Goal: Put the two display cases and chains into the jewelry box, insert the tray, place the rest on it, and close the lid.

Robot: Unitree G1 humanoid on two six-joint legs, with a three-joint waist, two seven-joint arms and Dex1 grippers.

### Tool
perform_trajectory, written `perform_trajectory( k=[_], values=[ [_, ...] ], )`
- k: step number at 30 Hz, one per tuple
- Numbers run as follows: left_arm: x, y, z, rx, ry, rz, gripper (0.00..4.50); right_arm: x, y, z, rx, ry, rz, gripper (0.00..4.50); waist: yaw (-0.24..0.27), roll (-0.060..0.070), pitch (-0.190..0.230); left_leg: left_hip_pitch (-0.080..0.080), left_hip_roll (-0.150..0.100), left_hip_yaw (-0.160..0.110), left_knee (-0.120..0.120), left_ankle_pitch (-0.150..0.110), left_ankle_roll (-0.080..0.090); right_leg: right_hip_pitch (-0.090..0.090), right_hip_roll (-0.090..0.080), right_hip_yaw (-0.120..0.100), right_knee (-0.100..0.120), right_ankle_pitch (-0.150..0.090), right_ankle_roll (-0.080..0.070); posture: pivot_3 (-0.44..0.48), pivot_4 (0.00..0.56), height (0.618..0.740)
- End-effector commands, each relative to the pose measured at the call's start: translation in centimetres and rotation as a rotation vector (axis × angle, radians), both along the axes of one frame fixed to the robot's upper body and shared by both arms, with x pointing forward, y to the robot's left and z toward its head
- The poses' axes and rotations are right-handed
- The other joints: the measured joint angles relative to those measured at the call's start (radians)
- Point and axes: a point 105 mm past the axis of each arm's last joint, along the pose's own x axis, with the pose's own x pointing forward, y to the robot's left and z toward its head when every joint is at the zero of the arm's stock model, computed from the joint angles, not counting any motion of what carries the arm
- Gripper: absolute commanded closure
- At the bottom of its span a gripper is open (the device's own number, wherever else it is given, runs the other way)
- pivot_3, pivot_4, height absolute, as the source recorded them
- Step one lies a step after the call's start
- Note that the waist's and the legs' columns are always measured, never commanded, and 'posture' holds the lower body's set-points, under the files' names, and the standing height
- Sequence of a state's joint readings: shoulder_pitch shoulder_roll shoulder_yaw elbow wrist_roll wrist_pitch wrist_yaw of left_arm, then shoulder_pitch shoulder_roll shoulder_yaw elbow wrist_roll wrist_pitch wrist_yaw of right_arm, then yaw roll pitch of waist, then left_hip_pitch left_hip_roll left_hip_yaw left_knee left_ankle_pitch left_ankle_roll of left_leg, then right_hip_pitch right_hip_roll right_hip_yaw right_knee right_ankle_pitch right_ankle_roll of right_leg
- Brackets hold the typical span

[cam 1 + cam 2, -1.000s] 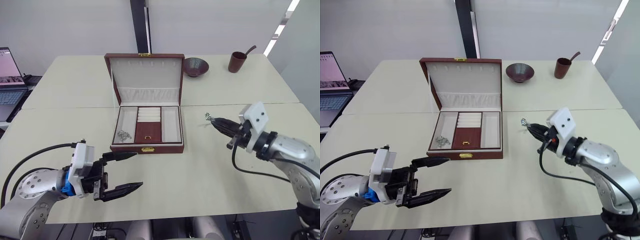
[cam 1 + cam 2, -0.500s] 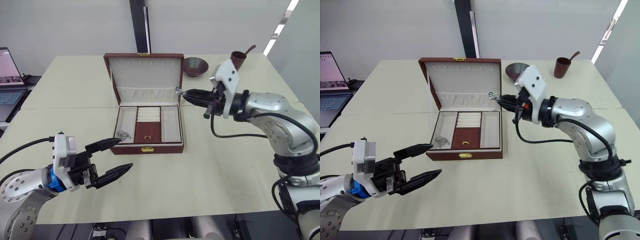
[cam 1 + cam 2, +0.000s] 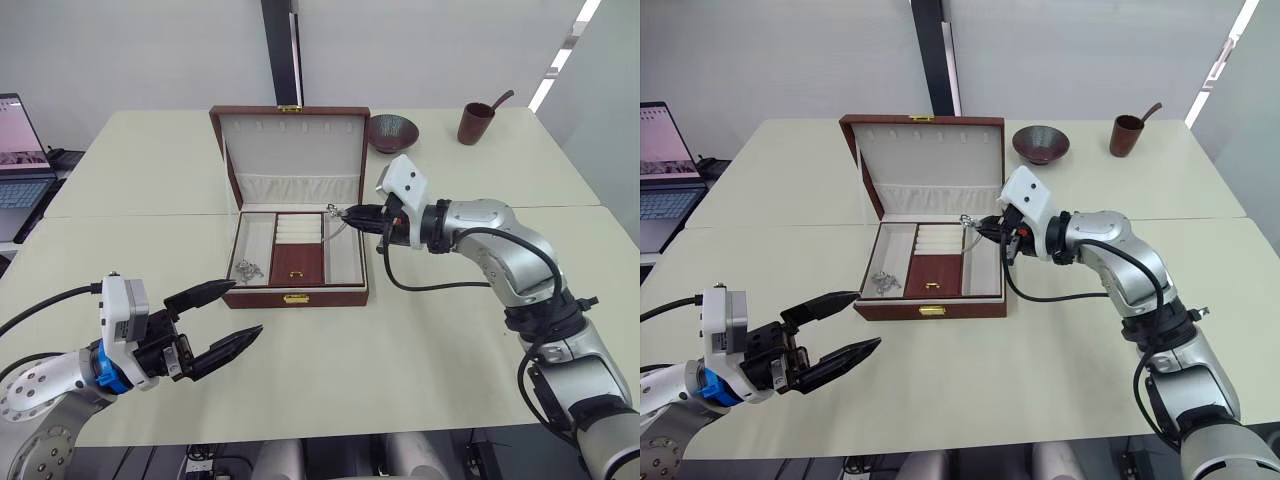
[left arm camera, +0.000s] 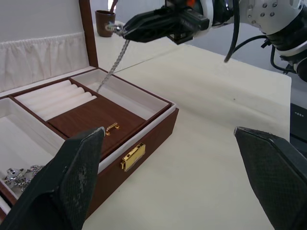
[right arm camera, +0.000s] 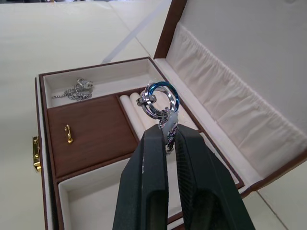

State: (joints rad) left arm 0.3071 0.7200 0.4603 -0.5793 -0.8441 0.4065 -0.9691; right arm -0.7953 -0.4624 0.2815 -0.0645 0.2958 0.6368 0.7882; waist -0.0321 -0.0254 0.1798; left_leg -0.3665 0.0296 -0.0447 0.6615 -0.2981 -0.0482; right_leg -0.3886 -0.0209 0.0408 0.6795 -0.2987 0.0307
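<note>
My right tool is clamped on a chain with a dark bluish ring at its top. The ring sits just past my fingertips and the chain hangs from them, its lower end over the box, near the ring rolls and the right side compartment of the tray. The tray is seated in the box, its brown panel with the gold pull below and ahead of this tool. The lid stands open beyond the tool. A silvery clump of chains lies in the tray's left compartment, on the far side of the panel from my right tool.

My left tool has its fingers spread wide apart and holds nothing. It hovers over the desk, just short of the box's front left corner, with the gold clasp ahead of it.
</note>
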Motion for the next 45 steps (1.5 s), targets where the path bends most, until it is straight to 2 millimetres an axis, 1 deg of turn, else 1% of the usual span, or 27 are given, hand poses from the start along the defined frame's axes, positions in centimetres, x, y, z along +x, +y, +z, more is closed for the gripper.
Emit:
perform_trajectory(
  k=[1,11,19,25,27,29,32,34,36,38,40,42,45],
  values=[
    [-0.2,-0.1,0.8,0.004,-0.045,0.003,0.0,-0.2,0.3,0.7,0.002,-0.045,0.019,4.49,0.0,0.0,0.0,0.0,0.0,0.0,0.0,0.0,0.0,0.0,0.0,0.0,0.0,0.0,0.0,0.0,0.15,0.74],
    [0.0,0.0,0.7,0.003,-0.048,-0.001,0.0,0.0,0.3,-0.9,-0.042,-0.018,0.011,4.49,0.0,0.0,0.0,0.0,0.0,0.0,0.0,0.0,0.0,0.0,0.0,0.0,0.0,0.0,0.0,0.0,0.15,0.74],
    [0.1,0.0,0.7,0.002,-0.049,-0.002,0.0,0.2,0.2,-1.6,-0.08,-0.003,-0.007,4.49,0.0,0.0,0.0,0.0,0.0,0.0,0.0,0.0,0.0,0.0,0.0,0.0,0.0,0.0,0.0,0.0,0.15,0.74],
    [0.2,0.1,0.8,-0.002,-0.053,0.007,0.0,0.3,0.3,-2.1,-0.091,0.049,-0.021,4.49,0.0,0.0,0.0,0.0,0.0,0.0,0.0,0.0,0.0,0.0,0.0,0.0,0.0,0.0,0.0,0.0,0.15,0.74],
    [0.2,0.0,0.9,-0.001,-0.055,0.01,0.0,0.4,0.2,-2.2,-0.099,0.055,-0.035,3.77,0.0,0.0,0.0,0.0,0.0,0.0,0.0,0.0,0.0,0.0,0.0,0.0,0.0,0.0,0.0,0.0,0.15,0.74],
    [0.2,0.0,1.0,0.0,-0.059,0.02,0.0,0.6,0.1,-2.3,-0.102,0.058,-0.052,3.33,0.0,0.0,0.0,0.0,0.0,0.0,0.0,0.0,0.0,0.0,0.0,0.0,0.0,0.0,0.0,0.0,0.15,0.74],
    [0.4,0.3,1.2,0.005,-0.066,0.041,0.0,0.6,0.0,-2.0,-0.081,0.054,-0.066,2.5,0.0,0.0,0.0,0.0,0.0,0.0,0.0,0.0,0.0,0.0,0.0,0.0,0.0,0.0,0.0,0.0,0.15,0.74],
    [0.9,1.1,1.5,0.013,-0.07,0.095,0.0,0.4,0.0,-1.1,-0.027,0.043,-0.063,1.96,0.0,0.0,0.0,0.0,0.0,0.0,0.0,0.0,0.0,0.0,0.0,0.0,0.0,0.0,0.0,0.0,0.15,0.74],
    [1.7,2.4,1.8,0.016,-0.094,0.175,0.0,0.3,-0.6,-0.1,0.018,0.006,-0.078,1.43,0.0,0.001,0.0,0.0,0.0,-0.001,0.0,0.0,0.0,0.0,0.0,0.0,0.0,0.0,0.0,0.0,0.15,0.74],
    [3.3,4.9,2.2,0.003,-0.113,0.36,0.0,0.5,-2.0,0.7,0.05,-0.059,-0.123,1.43,0.003,0.001,0.001,0.0,0.0,-0.002,0.0,0.0,0.0,0.0,0.0,-0.001,0.0,0.0,0.0,0.0,0.15,0.74],
    [4.4,7.3,2.9,-0.013,-0.145,0.507,0.0,0.6,-3.5,0.9,0.067,-0.086,-0.165,1.43,0.003,0.001,0.001,0.0,0.0,-0.002,0.0,0.0,0.0,0.0,0.0,-0.001,-0.001,0.0,0.0,0.0,0.15,0.74],
    [5.2,9.3,2.4,0.053,-0.116,0.618,0.0,0.7,-4.8,0.7,0.062,-0.111,-0.205,1.43,0.002,0.0,0.0,-0.001,-0.001,-0.002,0.0,0.0,0.0,0.0,0.0,-0.001,-0.001,0.0,0.0,0.0,0.15,0.74],
    [6.3,11.9,1.7,0.075,-0.054,0.74,0.0,0.7,-6.5,-1.2,-0.002,-0.114,-0.249,1.43,0.0,0.001,0.001,-0.001,-0.001,-0.002,0.0,0.0,0.0,0.0,0.0,-0.001,-0.001,0.0,0.0,0.0,0.15,0.74]
  ],
)
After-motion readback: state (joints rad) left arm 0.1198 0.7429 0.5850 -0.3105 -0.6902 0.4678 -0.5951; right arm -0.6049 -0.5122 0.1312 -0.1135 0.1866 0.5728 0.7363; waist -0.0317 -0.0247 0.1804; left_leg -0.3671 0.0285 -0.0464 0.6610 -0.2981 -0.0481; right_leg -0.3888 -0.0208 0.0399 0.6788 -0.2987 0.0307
